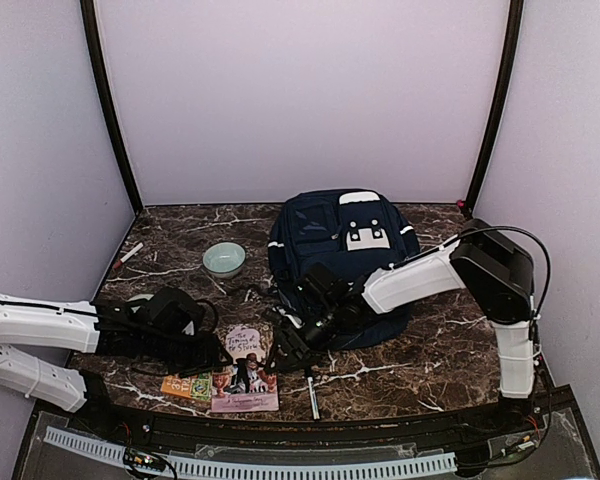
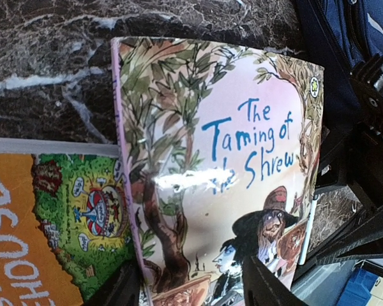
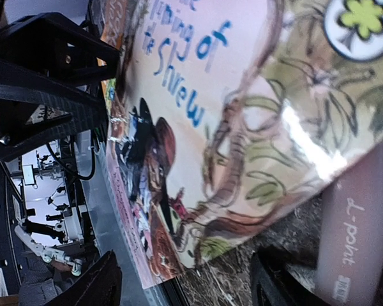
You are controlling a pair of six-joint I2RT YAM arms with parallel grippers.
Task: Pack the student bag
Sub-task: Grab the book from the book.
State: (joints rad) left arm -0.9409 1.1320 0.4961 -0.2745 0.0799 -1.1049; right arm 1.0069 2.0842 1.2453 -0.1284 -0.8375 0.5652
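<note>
Overhead view: student bag [image 1: 340, 255] sits at the table's rear centre, just behind both arms. We count one bag, one bowl [image 1: 224, 259], two books and two pens: left pen [image 1: 130, 254], front pen [image 1: 311, 392].

Left wrist: left gripper [image 2: 191, 290] is spread wide over the Shrew book [image 2: 223, 166], holding nothing. The orange book [image 2: 45, 236] is overlapped by it.

Right wrist: right gripper [image 3: 188, 280] is likewise spread, straddling the book's corner, empty. We judge one finger should slip under the cover edge before closing.

Marble tbl [image 1: 180, 240]: student bag [image 1: 320, 225], bowl [image 1: 224, 259], Shrew bk [image 1: 246, 385], orange bk [image 1: 185, 386], pen [image 1: 312, 393].
</note>
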